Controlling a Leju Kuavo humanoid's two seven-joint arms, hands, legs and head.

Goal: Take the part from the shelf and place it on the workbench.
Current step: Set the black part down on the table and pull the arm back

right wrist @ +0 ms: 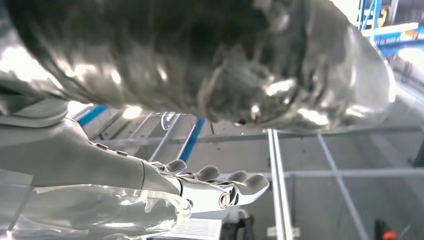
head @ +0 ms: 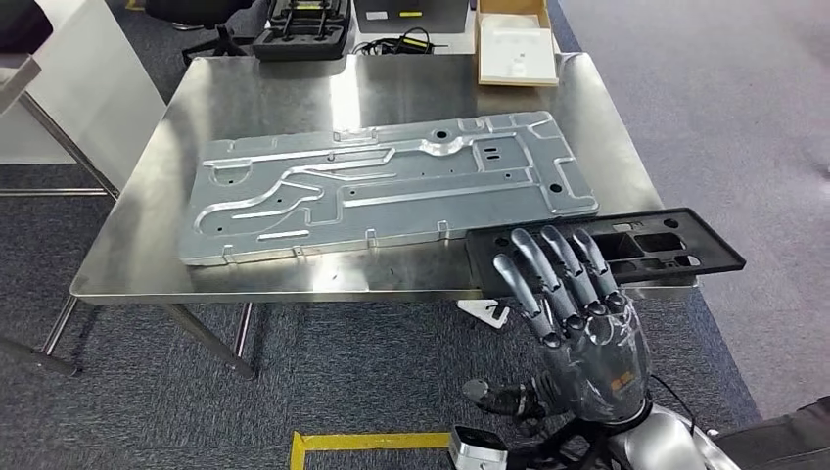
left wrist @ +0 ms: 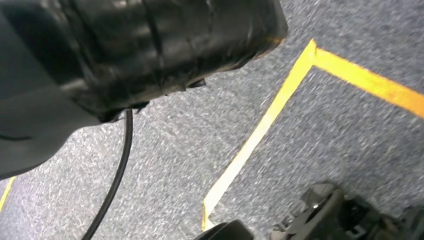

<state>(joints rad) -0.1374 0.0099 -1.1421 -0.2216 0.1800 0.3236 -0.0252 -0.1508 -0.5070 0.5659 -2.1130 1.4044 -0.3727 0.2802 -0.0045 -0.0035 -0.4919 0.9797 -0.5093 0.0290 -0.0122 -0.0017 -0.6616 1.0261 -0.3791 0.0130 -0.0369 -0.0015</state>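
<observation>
While raised, right robot hand outstretched

One workbench holds one metal panel, one black part and one cardboard box.

I take the workbench as my landmark. On it lies the large metal panel, spanning most of its width. The part sits on the workbench's near right corner, just beside the panel and overhanging the edge. My right hand hangs before that corner. On its far right corner I see a cardboard box, and behind the workbench a tray.
</observation>
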